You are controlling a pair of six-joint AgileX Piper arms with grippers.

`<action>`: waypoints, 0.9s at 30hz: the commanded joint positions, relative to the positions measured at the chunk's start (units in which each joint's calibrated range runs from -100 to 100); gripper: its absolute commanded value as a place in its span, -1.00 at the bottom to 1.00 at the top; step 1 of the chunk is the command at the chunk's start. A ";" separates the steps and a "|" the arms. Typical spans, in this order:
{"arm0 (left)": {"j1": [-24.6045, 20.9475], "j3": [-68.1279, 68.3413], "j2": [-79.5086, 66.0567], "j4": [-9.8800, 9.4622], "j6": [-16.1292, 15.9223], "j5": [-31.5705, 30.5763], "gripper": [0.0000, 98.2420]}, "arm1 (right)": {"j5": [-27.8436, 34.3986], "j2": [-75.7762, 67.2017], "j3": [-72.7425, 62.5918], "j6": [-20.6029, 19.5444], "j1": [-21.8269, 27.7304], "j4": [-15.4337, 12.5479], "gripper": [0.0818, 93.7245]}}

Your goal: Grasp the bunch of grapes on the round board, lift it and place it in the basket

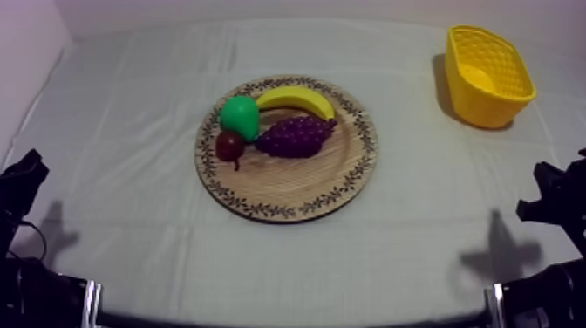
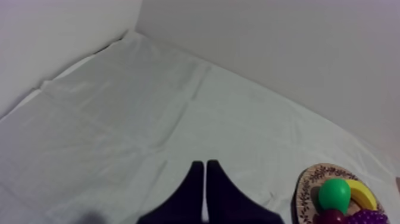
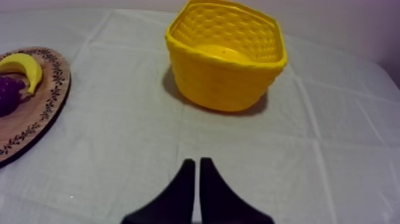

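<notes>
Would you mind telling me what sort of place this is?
Probably a lab test bench rather than a kitchen: a plain cloth-covered table, toy grapes on a board, and a basket set apart.

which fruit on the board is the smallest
The small red fruit, on the left part of the wooden board beside the green pear. The pear, banana and bunch of grapes are all clearly bigger.
</notes>
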 commanded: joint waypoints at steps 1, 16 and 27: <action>0.02 -0.02 0.03 0.00 0.01 0.02 -1.00 | 0.17 0.03 0.02 0.20 0.34 -0.42 -0.99; 0.02 -0.02 0.03 0.00 0.01 0.02 -1.00 | 0.49 0.03 -0.09 0.35 0.10 -0.50 -0.99; 0.02 -0.02 0.03 0.00 0.01 0.02 -1.00 | -0.88 2.25 -2.27 -0.01 -0.66 1.51 -0.99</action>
